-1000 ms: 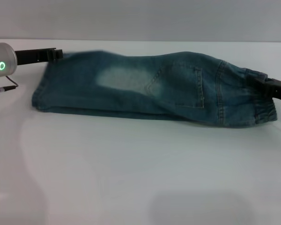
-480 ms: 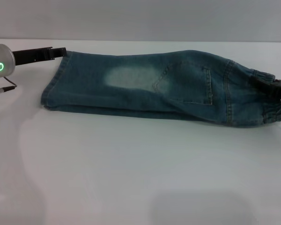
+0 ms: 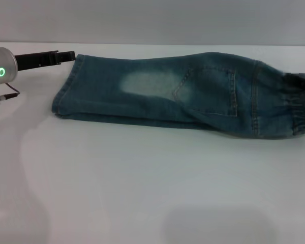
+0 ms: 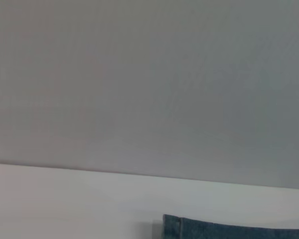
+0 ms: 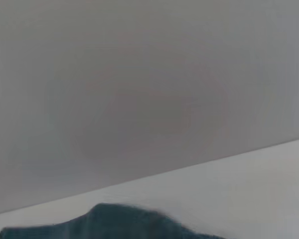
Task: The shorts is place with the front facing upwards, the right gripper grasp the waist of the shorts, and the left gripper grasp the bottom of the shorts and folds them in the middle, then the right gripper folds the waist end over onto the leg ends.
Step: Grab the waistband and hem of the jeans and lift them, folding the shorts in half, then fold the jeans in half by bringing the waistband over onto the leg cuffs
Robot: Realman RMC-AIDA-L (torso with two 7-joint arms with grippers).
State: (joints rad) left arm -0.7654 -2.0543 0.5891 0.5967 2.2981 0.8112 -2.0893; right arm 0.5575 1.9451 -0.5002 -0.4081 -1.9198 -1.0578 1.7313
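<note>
Here the left gripper [image 3: 66,55] reaches in from the table's left edge, its black fingers level with the far corner of the leg ends [image 3: 65,91]. The fingertips sit right at that hem corner; whether they pinch the denim or just touch it cannot be told.

The shorts [image 3: 193,94] lie lengthwise across the far half of the white table [image 3: 142,193], folded along their length, with a pale faded patch [image 3: 147,84] and a stitched pocket [image 3: 211,94] facing up. The hems point left and the gathered elastic waistband [image 3: 302,114] points right, reaching almost to the right border of the head view. The fold runs along the near side. In front of the shorts the table surface is wide and bare; behind them only a narrow strip of table remains before the grey wall [image 3: 152,20].

The right gripper [image 3: 299,82] comes in at the far right, dark against the far corner of the waistband and touching it. Its finger state cannot be made out.
</note>
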